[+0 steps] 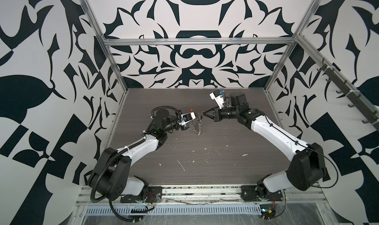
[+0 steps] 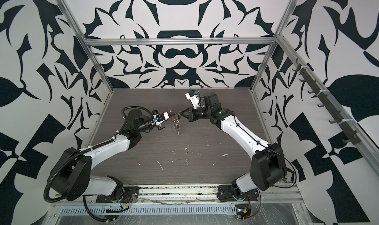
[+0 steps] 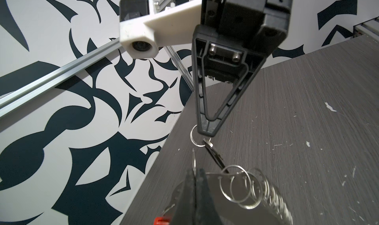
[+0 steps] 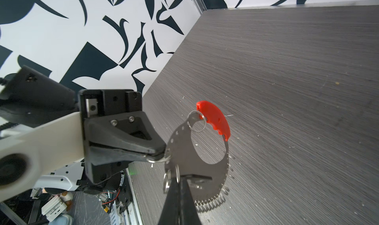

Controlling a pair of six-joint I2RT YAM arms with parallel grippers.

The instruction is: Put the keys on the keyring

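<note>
Looks like the threading step to me. Both sets of fingers are shut tight and meet in mid-air above the counter (image 4: 287, 70). The left fingers (image 4: 141, 145) are clamped on one of the keyring's wire loops, with the red section on the far side from their tips and the other wire loops hanging below. The right fingers (image 3: 207, 125) pinch the key (image 3: 215, 156) at its small-ring end. The black body dangles just below their tips and reaches into the loops right beside the left fingers.

Can't tell if the tiny ring is actually hooked on yet. My guess is the next move is fiddly: left holds rock steady while right nudges and twists that little ring onto a loop without letting go early.
</note>
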